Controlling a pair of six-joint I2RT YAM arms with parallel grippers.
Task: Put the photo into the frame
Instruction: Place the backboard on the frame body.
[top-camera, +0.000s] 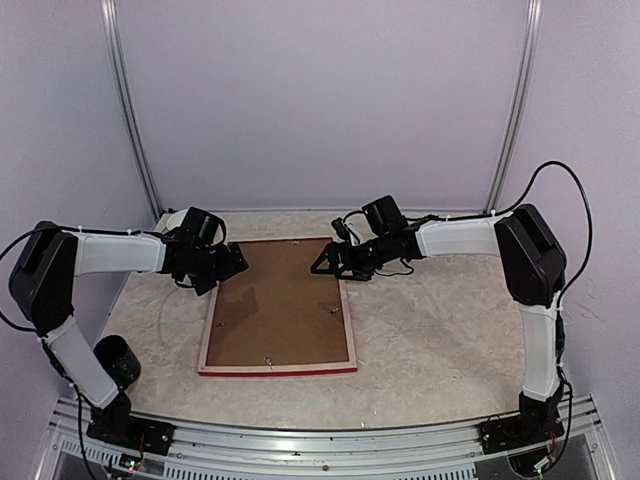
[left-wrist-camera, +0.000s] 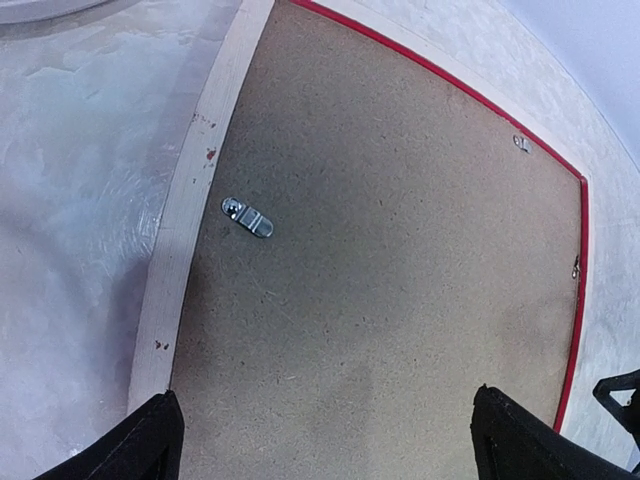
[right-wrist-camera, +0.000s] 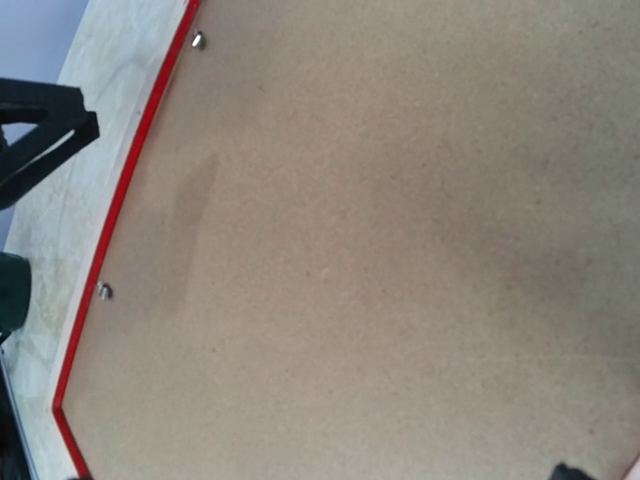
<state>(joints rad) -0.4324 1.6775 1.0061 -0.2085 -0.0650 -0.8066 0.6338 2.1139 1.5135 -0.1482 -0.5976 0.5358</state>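
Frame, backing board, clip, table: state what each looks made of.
The frame back is pale bare wood, chipped in spots, its edge glossy red paint. The backing board is matte brown fibreboard, likely, from its fine speckle. The clip is shiny silvery metal. The table has a pale veined marble look, perhaps laminate.

White sleeves are covering the black-jointed left arm and right arm; thin black cables are looping at the picture's outer edges.
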